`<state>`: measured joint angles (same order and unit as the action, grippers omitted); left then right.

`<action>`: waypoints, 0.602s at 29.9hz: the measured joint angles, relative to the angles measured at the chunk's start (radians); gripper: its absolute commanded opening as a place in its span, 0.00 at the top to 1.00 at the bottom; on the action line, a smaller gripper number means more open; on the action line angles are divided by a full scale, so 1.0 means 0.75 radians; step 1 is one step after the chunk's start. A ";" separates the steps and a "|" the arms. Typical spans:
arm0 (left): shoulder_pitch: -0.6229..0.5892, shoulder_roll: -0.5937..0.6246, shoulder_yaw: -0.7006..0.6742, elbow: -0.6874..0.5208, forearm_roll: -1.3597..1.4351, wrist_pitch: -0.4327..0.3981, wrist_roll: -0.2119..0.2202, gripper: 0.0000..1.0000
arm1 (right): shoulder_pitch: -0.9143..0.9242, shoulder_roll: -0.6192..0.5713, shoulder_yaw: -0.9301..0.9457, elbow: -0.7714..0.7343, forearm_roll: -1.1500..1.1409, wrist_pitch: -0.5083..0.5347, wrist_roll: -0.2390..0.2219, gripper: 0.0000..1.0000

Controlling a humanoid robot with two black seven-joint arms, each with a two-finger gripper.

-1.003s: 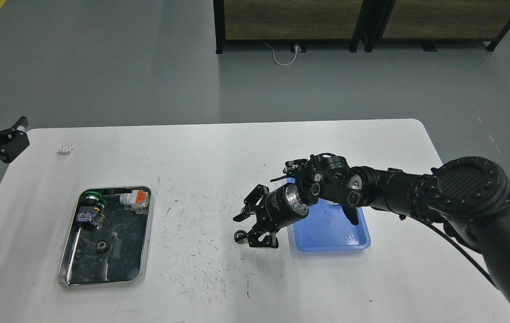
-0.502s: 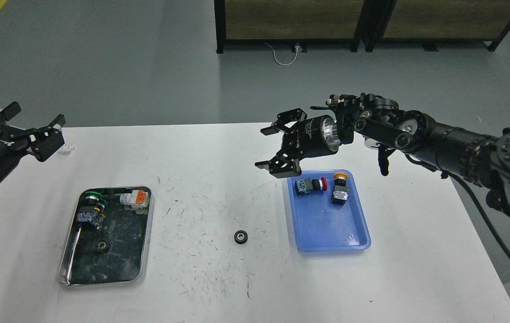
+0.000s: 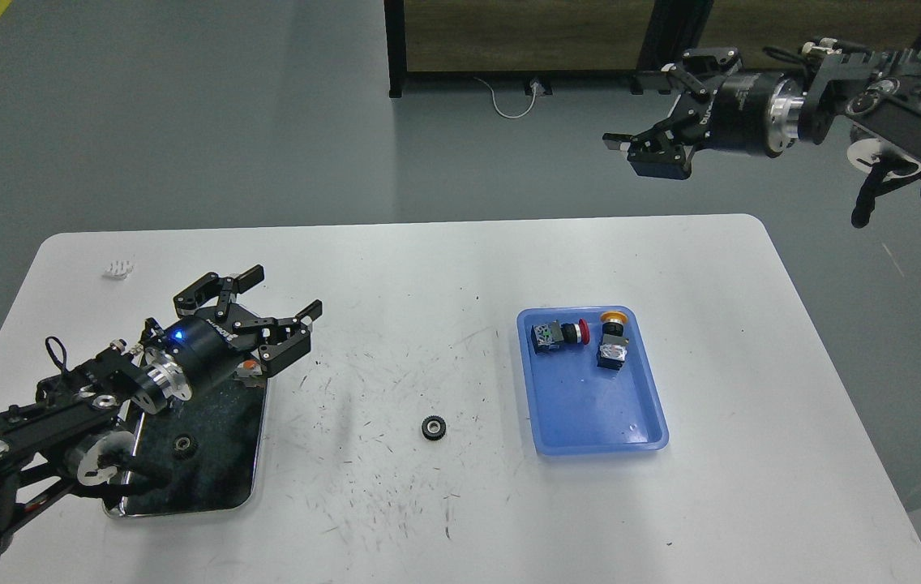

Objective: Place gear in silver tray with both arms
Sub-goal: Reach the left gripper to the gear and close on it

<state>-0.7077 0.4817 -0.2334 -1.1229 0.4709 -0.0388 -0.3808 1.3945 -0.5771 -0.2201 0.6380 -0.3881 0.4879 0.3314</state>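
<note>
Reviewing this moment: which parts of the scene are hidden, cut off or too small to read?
- Silver tray: far and left parts hidden in the head view by the left arm and its tool, so the contents there cannot be seen.
- Small white object near the table's far left corner: too small to identify.
- Right arm: cut off by the right edge beyond its tool.
- Gear teeth: too small to count.

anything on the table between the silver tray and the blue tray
In the head view, one small black gear lies on the scratched white table between the silver tray and the blue tray, touching neither; the rest of that stretch is bare.
</note>
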 measured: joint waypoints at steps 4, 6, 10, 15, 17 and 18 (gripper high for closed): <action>0.004 -0.094 0.067 0.000 0.008 0.030 0.007 0.02 | 0.011 -0.025 -0.001 0.000 0.000 -0.003 -0.001 0.11; 0.007 -0.137 0.112 0.000 0.008 0.058 0.008 0.02 | 0.015 -0.031 -0.002 0.000 0.000 -0.004 -0.002 0.11; 0.022 -0.201 0.179 0.005 0.008 0.087 0.014 0.02 | 0.022 -0.036 -0.003 -0.002 -0.001 -0.007 -0.004 0.11; 0.027 -0.277 0.258 0.027 0.016 0.171 0.017 0.02 | 0.022 -0.039 -0.009 -0.007 -0.002 -0.010 -0.004 0.11; 0.025 -0.313 0.286 0.044 0.018 0.209 0.018 0.02 | 0.022 -0.036 -0.012 -0.013 -0.002 -0.012 -0.004 0.11; 0.023 -0.339 0.299 0.058 0.020 0.225 0.019 0.02 | 0.022 -0.033 -0.012 -0.016 -0.002 -0.012 -0.004 0.11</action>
<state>-0.6904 0.2276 -0.0090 -1.0793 0.4855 0.1297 -0.3668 1.4113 -0.6017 -0.2295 0.6261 -0.3897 0.4789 0.3282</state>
